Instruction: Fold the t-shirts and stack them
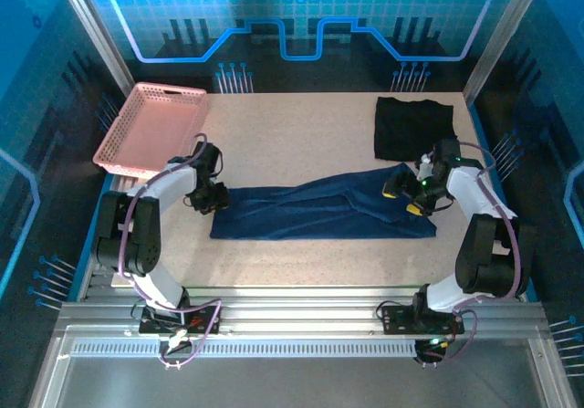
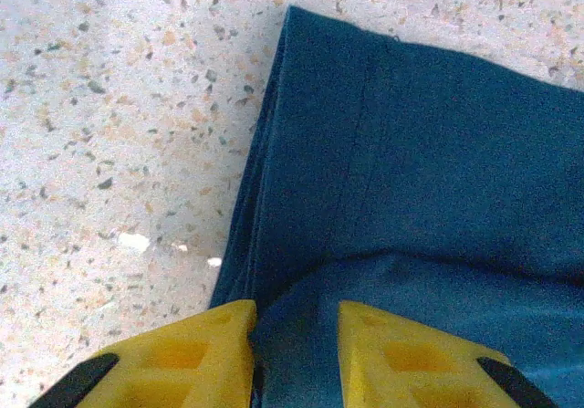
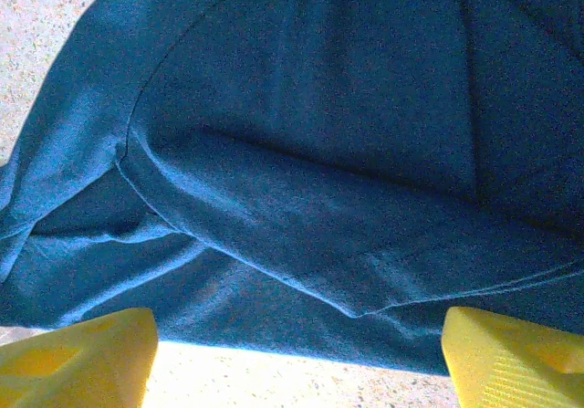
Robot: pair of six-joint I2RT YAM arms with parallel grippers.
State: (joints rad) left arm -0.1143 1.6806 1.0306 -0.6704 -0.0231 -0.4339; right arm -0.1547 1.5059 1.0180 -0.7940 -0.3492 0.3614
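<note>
Navy shirt (image 1: 319,212) mid-frame on the desk (image 1: 301,125), folded into a long band, long axis left to right, right end a little higher. Straight near edge along the bottom; short left edge square to it. Black shirt (image 1: 413,127) upper right, folded square, just beyond the navy one's right end. Basket (image 1: 151,125) upper left, well apart. Bare desk above and below the band. Left pincer (image 1: 212,200) narrow, closing on cloth at the left end. Right pincer (image 1: 404,199) wide, over the right end, that end's edge between its fingers.
</note>
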